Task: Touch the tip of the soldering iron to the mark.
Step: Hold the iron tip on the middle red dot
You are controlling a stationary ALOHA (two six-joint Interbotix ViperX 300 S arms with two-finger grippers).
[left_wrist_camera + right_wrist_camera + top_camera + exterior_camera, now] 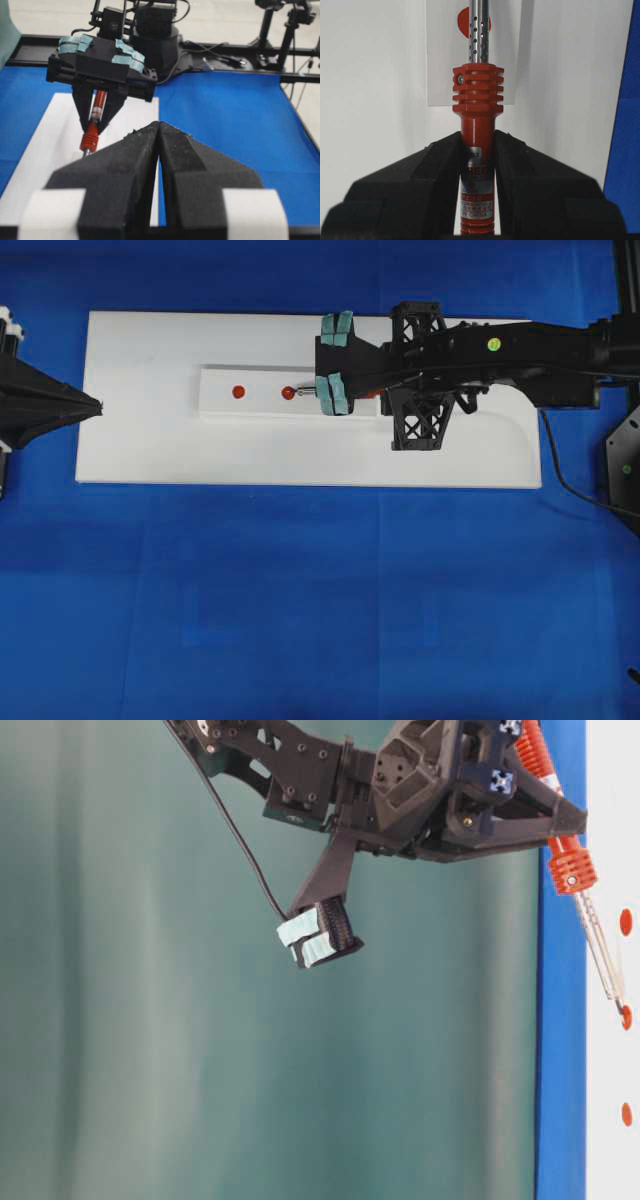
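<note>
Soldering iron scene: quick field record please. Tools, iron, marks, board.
right tool: shut on the soldering iron's red handle
left tool: shut, holding nothing, at the board's left end
soldering iron: shaft points toward the marks; tip sits at a red mark in the overhead view, contact not confirmable
other marks: one red mark further left, untouched
strip: white, carries the marks, lies on the white board
table cover: blue

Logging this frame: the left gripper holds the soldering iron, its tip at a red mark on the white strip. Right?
Wrong gripper. The right gripper holds the soldering iron, as the right wrist view shows; the left gripper is shut and empty. The tip is at a red mark on the white strip.
</note>
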